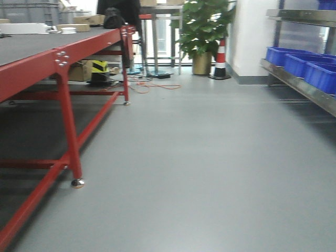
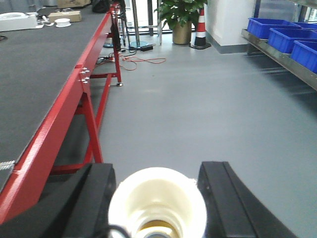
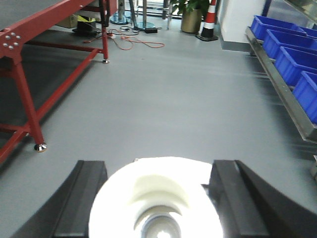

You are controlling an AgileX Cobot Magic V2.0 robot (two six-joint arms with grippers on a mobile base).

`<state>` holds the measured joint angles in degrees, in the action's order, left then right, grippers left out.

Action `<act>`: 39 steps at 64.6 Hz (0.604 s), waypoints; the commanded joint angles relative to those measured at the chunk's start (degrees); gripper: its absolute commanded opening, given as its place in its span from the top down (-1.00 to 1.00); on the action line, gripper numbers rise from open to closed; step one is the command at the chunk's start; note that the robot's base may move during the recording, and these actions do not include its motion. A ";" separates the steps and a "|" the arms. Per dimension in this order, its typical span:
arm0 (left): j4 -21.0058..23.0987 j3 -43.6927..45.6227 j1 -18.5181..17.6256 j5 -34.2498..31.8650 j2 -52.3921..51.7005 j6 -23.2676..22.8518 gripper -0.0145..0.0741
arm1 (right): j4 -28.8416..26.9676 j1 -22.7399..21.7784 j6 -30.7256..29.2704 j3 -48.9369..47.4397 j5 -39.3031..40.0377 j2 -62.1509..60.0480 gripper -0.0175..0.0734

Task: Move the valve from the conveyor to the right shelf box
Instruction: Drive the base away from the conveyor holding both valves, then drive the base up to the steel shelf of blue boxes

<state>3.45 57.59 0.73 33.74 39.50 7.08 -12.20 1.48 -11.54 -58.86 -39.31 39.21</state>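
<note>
In the left wrist view my left gripper [image 2: 157,169] is shut on a white valve [image 2: 157,196], its open round end facing the camera between the two black fingers [image 2: 94,198]. In the right wrist view my right gripper [image 3: 157,167] is shut on a second white valve [image 3: 156,198]. Both are held above the grey floor. The conveyor [image 1: 42,44], a dark grey belt on a red frame, runs along the left [image 2: 34,64] [image 3: 25,7]. The right shelf holds blue boxes [image 1: 299,63] [image 2: 277,29] [image 3: 292,54]. Neither gripper shows in the front view.
White parts [image 2: 17,21] and a cardboard box [image 2: 64,16] lie at the belt's far end. A potted plant [image 1: 202,31], a striped cone [image 1: 220,60] and orange cables [image 1: 152,86] are on the floor ahead. Red frame legs [image 1: 71,142] stand at the left.
</note>
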 commanded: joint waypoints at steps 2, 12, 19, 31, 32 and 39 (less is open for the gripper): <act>0.35 0.23 -0.41 -3.27 -0.33 -0.27 0.92 | -0.02 -0.14 -0.55 -0.94 4.27 -0.46 0.95; 0.35 0.23 -0.41 -3.27 -0.33 -0.27 0.92 | -0.02 -0.14 -0.55 -0.94 4.27 -0.46 0.95; 0.35 0.23 -0.41 -3.27 -0.33 -0.27 0.92 | -0.02 -0.14 -0.55 -0.94 4.27 -0.46 0.95; 0.35 0.23 -0.41 -3.27 -0.33 -0.27 0.92 | -0.02 -0.14 -0.55 -0.94 4.27 -0.46 0.95; 0.35 0.23 -0.41 -3.27 -0.33 -0.27 0.92 | -0.02 -0.14 -0.55 -0.94 4.27 -0.46 0.95; 0.35 0.23 -0.41 -3.27 -0.33 -0.27 0.92 | -0.02 -0.14 -0.55 -0.94 4.27 -0.46 0.95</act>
<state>3.45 57.59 0.73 33.74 39.50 6.97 -12.20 1.48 -11.54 -58.86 -39.31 39.11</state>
